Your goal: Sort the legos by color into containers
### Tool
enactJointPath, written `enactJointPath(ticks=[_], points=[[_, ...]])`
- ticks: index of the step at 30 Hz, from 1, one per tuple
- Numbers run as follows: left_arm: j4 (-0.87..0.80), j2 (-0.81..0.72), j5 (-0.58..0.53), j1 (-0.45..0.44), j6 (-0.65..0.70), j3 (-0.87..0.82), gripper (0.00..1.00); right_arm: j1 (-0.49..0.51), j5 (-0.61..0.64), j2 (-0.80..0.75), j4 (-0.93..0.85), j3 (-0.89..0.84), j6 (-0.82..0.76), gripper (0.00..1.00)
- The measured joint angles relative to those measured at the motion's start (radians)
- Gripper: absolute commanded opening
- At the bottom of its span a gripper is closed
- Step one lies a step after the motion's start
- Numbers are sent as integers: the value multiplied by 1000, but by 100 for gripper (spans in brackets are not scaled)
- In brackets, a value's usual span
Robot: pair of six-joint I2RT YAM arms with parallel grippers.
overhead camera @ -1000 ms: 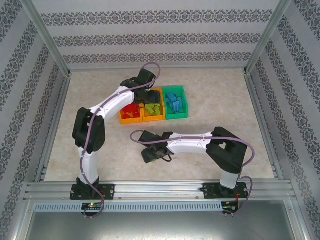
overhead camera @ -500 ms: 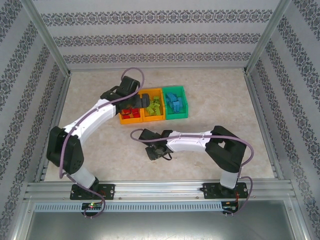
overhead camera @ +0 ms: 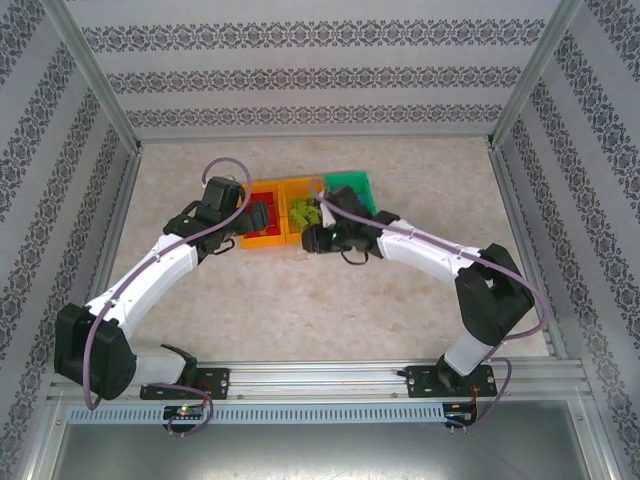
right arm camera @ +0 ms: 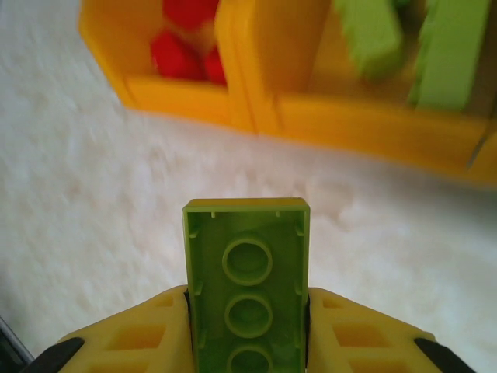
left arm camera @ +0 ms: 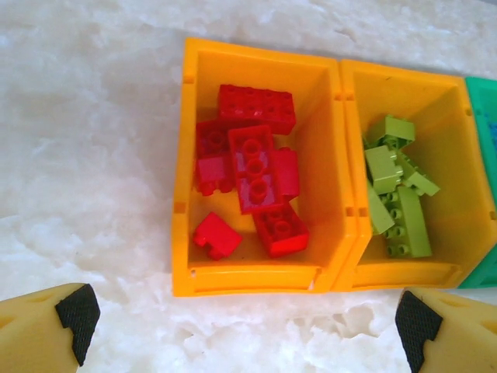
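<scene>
My right gripper [right arm camera: 247, 330] is shut on a lime green lego [right arm camera: 247, 272], its hollow underside facing the camera. In the top view the right gripper [overhead camera: 318, 238] hovers at the near edge of the middle orange bin [overhead camera: 292, 238]. That bin [left arm camera: 454, 268] holds several lime legos [left arm camera: 396, 186]. The left orange bin [left arm camera: 180, 233] holds several red legos [left arm camera: 252, 167]. My left gripper [left arm camera: 245, 338] is open and empty over bare table just in front of it. In the top view the left gripper [overhead camera: 257, 215] sits over that bin's left side. The right arm covers much of the green bin [overhead camera: 350, 181].
The three bins stand in a touching row at the back middle of the pale marbled table [overhead camera: 300, 300]. Metal frame rails [overhead camera: 110, 250] and patterned walls close in the sides and back. The two arms come close together over the bins.
The right arm swung from mid-table up to the bins, carrying the lime lego. The left arm pulled back leftward from above the middle bin to the left bin.
</scene>
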Motion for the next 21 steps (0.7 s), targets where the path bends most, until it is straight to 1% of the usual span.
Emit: enactJointPath(ticks=[3,6,10,14,19,21], points=[[0,-8,-6,7,0,-20,100,-60,-44,59,8,109,-5,26],[1,-12,-7,8,0,-30,100,-99,-90,163,2,251,-7,27],[0,-26,-16,9,0,-42,100,-123,-129,298,-9,398,-6,28],[0,-59,-30,16,0,-66,100,-134,-147,388,-34,465,2,31],[0,-100,-41,21,0,-97,100,-142,-149,438,-55,484,13,43],[0,-112,-48,21,0,-108,100,-143,-149,439,-62,484,20,55]])
